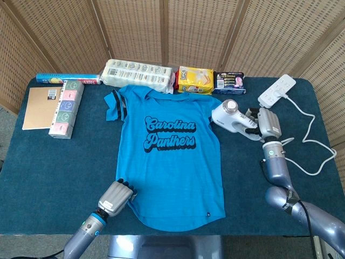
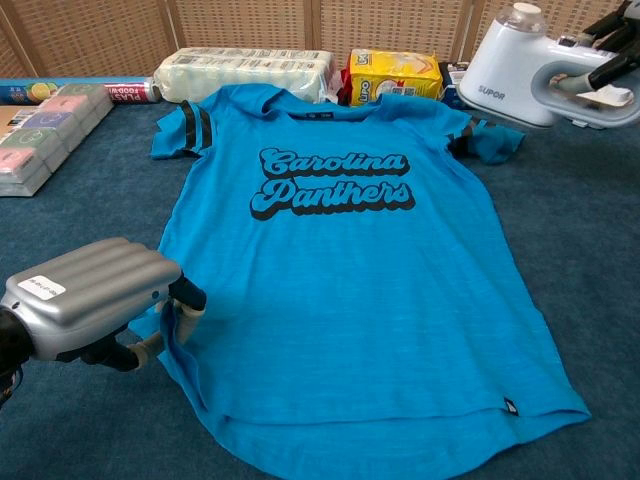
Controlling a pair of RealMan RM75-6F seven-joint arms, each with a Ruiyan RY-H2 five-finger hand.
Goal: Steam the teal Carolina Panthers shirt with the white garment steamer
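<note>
1. Across the middle of the blue table (image 1: 43,162) lies one teal shirt (image 1: 172,162), flat, front up, collar toward the far edge. I judge it soft, light and limp; it will drag and bunch under the steamer unless pinned. Best held at an edge, hem or side seam, not mid-panel.
2. Left hand (image 1: 115,198): at the near left corner of the hem. In the chest view my fingers (image 2: 185,305) curl onto the shirt's edge and the cloth puckers beside them. I read this as pinching the hem, though the contact is partly hidden under the hand.
3. Right hand (image 1: 268,124): wrapped round the handle of the one white steamer (image 1: 230,116), which sits over the shirt's right sleeve. From the chest view I judge it lifted clear of the table. Rigid plastic, probably water-filled, so moderately heavy and front-weighted; the handle is the only sensible grip. Smooth shell, so I keep the grip firm.
4. Count of other things, largest first:
   - one long pack of paper rolls (image 1: 139,74)
   - one brown notebook (image 1: 40,107)
   - one strip of pastel packs (image 1: 67,109)
   - one white power strip (image 1: 277,90) with one cord (image 1: 312,151)
   - one yellow packet (image 1: 194,80)
   - one dark box (image 1: 230,82)
   - one long blue carton (image 1: 64,79)
</note>
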